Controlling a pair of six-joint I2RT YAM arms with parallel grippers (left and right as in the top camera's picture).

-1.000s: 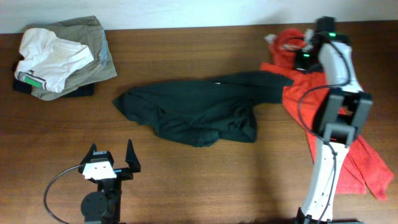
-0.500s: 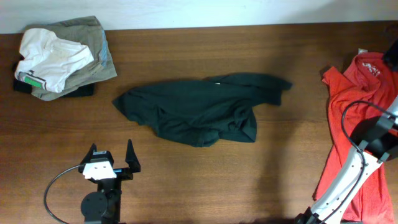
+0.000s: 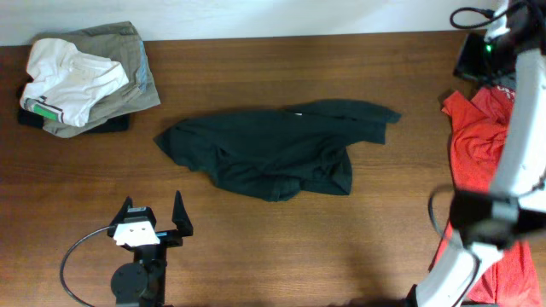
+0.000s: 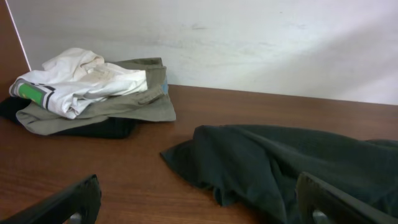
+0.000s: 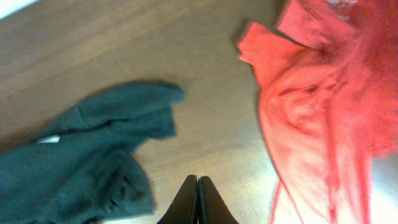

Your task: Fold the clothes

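Note:
The black T-shirt [image 3: 273, 153] lies crumpled in the middle of the table, with only plain black fabric showing and no lettering visible. It also shows in the left wrist view [image 4: 298, 162] and in the right wrist view [image 5: 81, 162]. My left gripper [image 3: 153, 223] is open and empty and rests near the front edge, short of the shirt's left end; the shirt lies beyond its fingers [image 4: 74, 202]. My right gripper [image 5: 198, 199] is shut and empty. It hangs high over bare wood between the black shirt's sleeve and the red shirt.
A red shirt [image 3: 478, 136] lies spread along the right edge, partly under my raised right arm [image 3: 520, 128]. A pile of white and khaki garments [image 3: 81, 77] sits at the back left corner. A white wall [image 4: 249, 43] runs along the table's back.
The red shirt, which overlapped the black shirt's right sleeve, has been pulled to the right edge. My right arm has swung up and back to the far right. The left arm has not moved.

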